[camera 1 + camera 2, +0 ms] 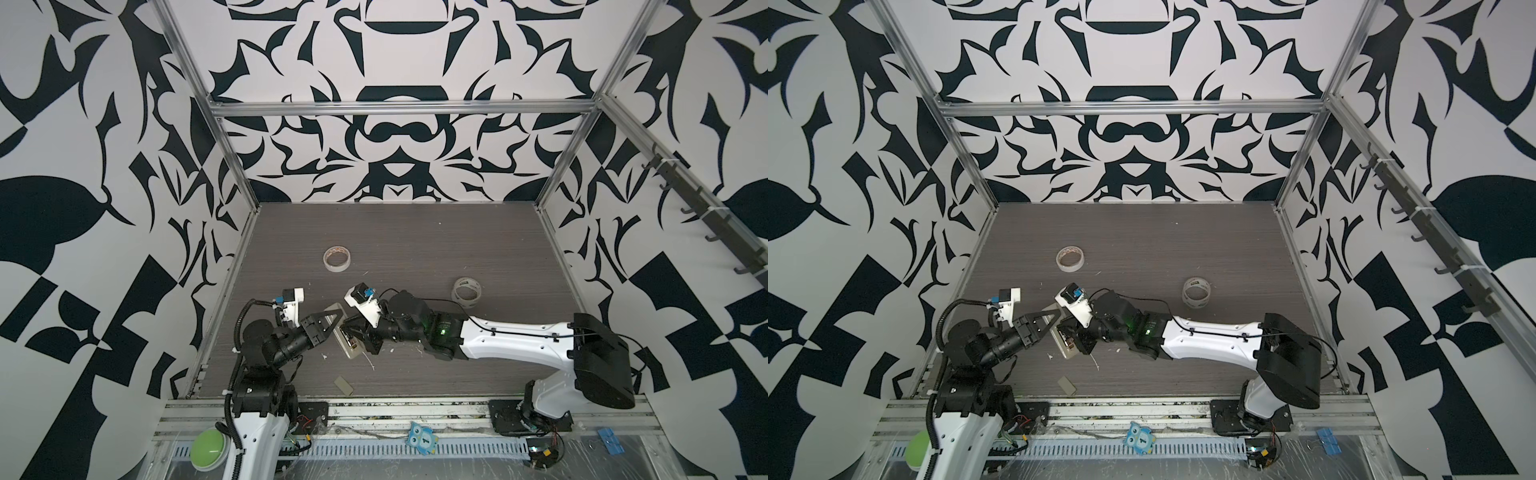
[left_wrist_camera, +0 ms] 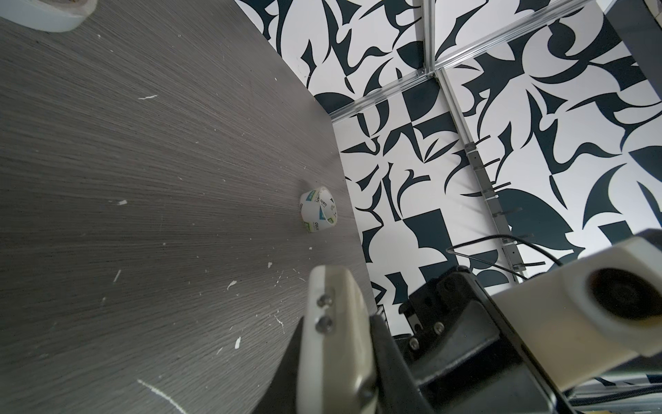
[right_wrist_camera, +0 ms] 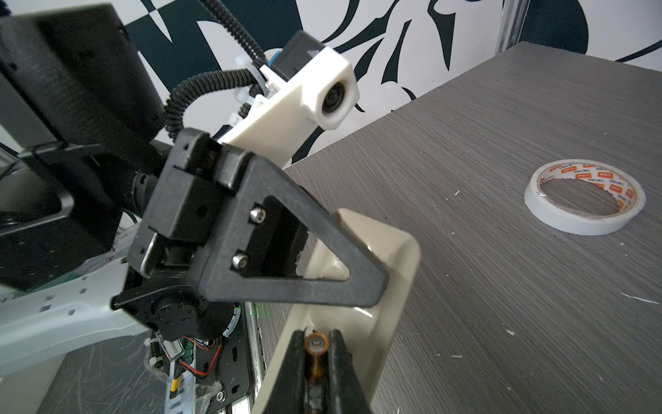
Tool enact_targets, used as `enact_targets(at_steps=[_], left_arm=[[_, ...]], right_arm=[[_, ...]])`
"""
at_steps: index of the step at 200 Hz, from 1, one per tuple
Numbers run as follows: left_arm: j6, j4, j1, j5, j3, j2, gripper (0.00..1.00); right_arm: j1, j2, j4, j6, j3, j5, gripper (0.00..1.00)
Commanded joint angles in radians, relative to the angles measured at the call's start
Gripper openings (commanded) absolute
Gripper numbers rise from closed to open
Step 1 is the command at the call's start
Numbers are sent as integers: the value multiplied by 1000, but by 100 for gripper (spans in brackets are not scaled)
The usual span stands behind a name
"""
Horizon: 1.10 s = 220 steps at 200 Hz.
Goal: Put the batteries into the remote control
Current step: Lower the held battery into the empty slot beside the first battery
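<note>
Top views show the left jaws clamped tight on one end of the remote control (image 1: 349, 347), held tilted over the counter (image 1: 415, 249). Just right of them, the right jaws pinch a battery (image 3: 315, 346), seen from the right wrist with its copper end beside the remote's hollow back.

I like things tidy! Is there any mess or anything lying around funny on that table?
Yes. White scraps are scattered over the grey table, mostly near the front. A small flat beige piece, maybe the remote's battery lid, lies loose by the front edge, apart from the remote control.
</note>
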Motion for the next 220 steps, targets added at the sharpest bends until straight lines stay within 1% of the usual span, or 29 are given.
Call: enact_targets(at_steps=[1,142,220], left_arm=[[6,-2,-1,3,26,-13,0],[0,1,-2,-2,22,-20,0],[0,3,-1,-2,25,-20,0]], right_arm=[[5,-9,38,12,8,24,0],[6,-8,12,22,-5,28,0],[4,-3,-15,19,5,30,4]])
